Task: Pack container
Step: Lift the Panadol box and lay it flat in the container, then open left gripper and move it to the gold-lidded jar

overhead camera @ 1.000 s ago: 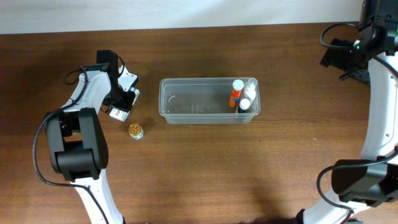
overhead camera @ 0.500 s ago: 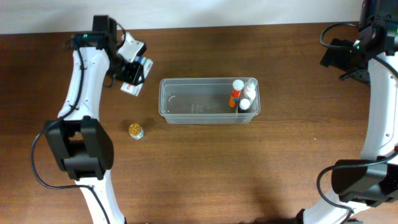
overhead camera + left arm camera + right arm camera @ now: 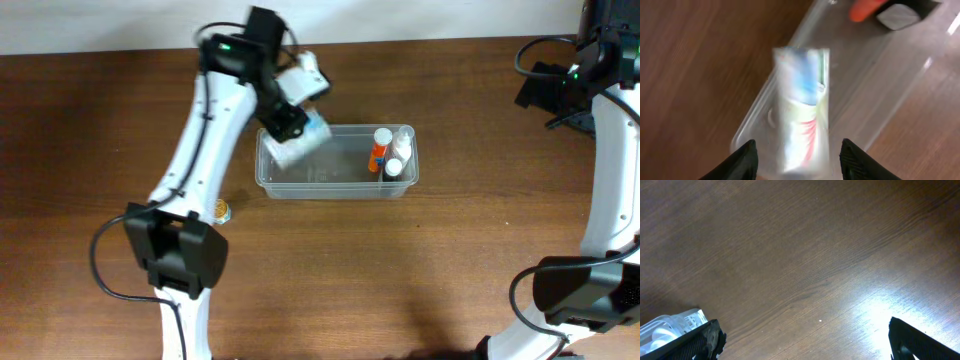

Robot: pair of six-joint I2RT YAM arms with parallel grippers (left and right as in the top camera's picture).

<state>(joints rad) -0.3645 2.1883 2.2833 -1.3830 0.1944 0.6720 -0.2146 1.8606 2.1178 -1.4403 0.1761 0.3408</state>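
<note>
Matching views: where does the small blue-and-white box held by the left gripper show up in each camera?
Overhead: the box is upper centre, over the left end of the container.
Left wrist: the box fills the middle, blurred, with the container beneath it.
Right wrist: not in it.
Shared landmark: the container, seen in the overhead and left wrist views.

container point(image 3: 330, 188): clear glossy plastic. table point(image 3: 420, 270) under it: brown wood grain, satin sheen. box point(image 3: 801, 107) over container: printed card, slight gloss.
</note>
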